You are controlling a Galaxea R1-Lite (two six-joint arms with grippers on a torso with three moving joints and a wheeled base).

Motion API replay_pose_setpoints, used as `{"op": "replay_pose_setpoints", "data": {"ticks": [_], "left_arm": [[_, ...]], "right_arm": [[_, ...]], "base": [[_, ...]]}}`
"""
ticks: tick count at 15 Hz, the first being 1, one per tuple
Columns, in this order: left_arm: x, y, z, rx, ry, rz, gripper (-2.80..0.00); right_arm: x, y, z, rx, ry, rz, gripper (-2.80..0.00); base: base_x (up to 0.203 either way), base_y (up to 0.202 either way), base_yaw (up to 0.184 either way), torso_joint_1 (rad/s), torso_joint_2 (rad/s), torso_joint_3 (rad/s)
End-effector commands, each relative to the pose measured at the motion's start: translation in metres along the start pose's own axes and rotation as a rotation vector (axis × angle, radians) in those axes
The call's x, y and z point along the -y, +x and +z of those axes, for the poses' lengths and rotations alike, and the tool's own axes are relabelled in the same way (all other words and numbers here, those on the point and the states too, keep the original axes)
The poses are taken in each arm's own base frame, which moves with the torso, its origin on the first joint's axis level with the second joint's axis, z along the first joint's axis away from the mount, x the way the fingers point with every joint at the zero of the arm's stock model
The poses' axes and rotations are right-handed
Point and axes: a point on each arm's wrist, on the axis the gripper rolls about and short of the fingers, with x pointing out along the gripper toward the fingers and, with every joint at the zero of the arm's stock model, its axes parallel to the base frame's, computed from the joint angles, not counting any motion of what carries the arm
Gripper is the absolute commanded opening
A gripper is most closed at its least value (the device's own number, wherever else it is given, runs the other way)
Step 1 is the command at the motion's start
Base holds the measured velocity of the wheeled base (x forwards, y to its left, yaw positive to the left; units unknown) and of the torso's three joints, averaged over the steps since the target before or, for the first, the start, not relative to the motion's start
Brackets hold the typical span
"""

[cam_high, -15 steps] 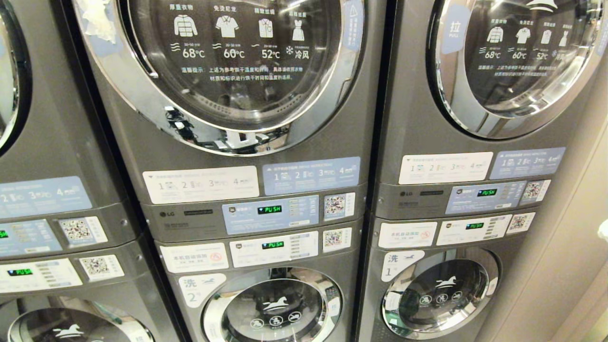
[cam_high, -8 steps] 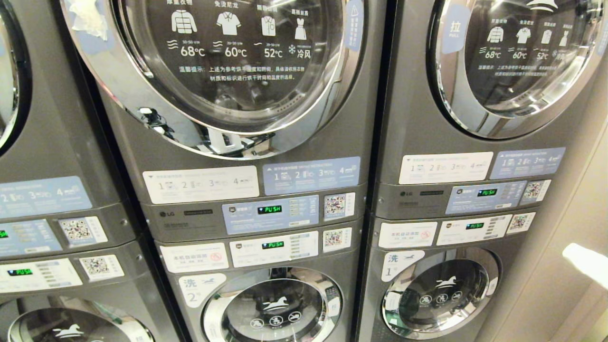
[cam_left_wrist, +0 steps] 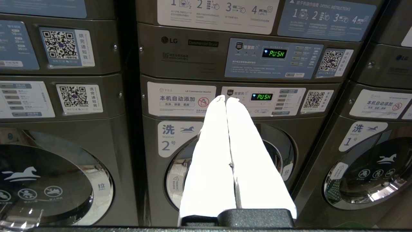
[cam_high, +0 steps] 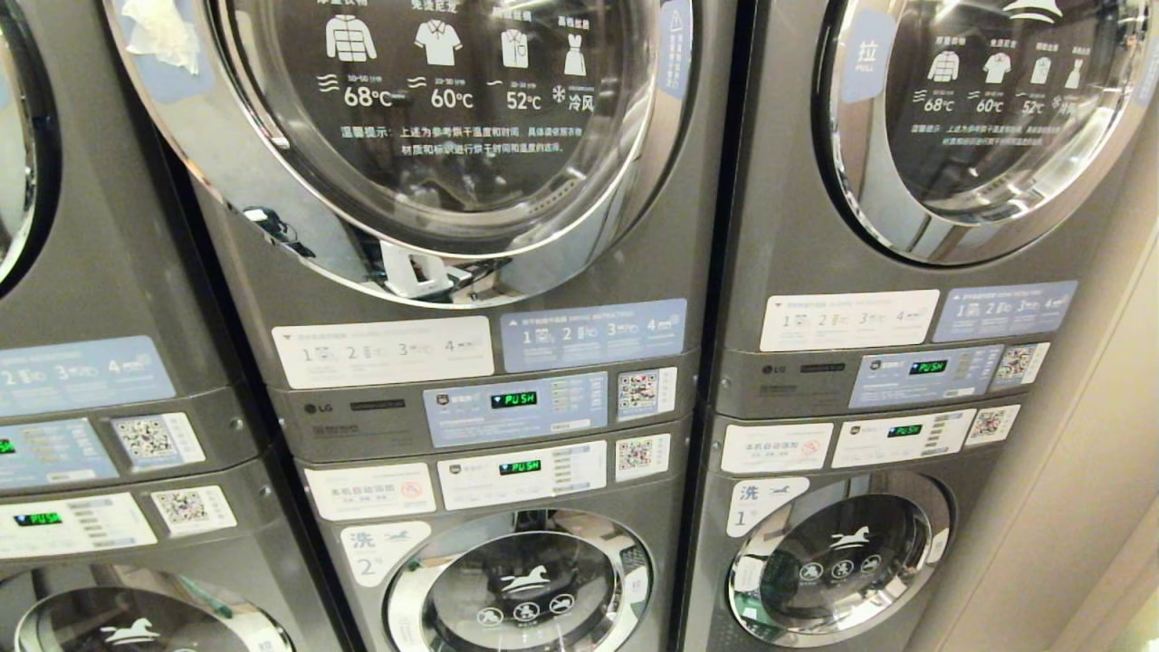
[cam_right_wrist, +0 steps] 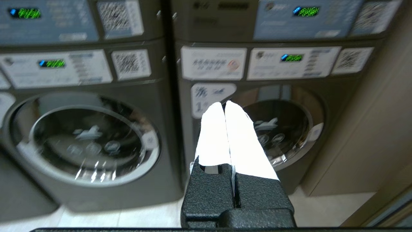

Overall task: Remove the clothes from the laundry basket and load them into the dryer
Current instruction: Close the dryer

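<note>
In the upper middle of the head view, the dryer door of the centre stack stands slightly ajar, its chrome ring swung a little off the grey front on the left side, the drum behind it dark. A second dryer door sits shut in the upper right. Neither of my arms shows here, and I see no laundry basket and no clothes in this frame.

In the left wrist view, my left pincer points at the centre stack, its white fingers pressed together with nothing between them. The tips sit over the white control panel of the lower machine, with the washer door marked 2 below them in the frame; the dryer lies above, out of the top edge.

In the right wrist view, my right pincer is likewise closed and empty, aimed at the washer door marked 1 on the lower right stack, floor tiles along the bottom edge. No basket appears here either.

My reading: the clothes lie somewhere outside all three views, probably low, so I cannot tell which arm is nearer; the ajar dryer sits higher than both pincers.
</note>
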Motion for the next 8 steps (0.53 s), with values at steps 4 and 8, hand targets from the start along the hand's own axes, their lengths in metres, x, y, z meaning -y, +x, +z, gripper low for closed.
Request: {"op": "replay_pose_setpoints", "data": {"ticks": [4, 8], "left_arm": [[0.000, 0.001, -0.004, -0.013, -0.001, 0.001, -2.80], [0.000, 0.001, -0.004, -0.013, -0.001, 0.001, -2.80]], "right_arm": [[-0.001, -0.033, -0.021, 0.302, -0.081, -0.065, -2.80], [-0.001, -0.033, -0.021, 0.308, -0.012, -0.059, -2.80]], "base": [[0.000, 0.000, 0.000, 0.000, 0.00, 0.000], [0.000, 0.000, 0.000, 0.000, 0.00, 0.000]]}}
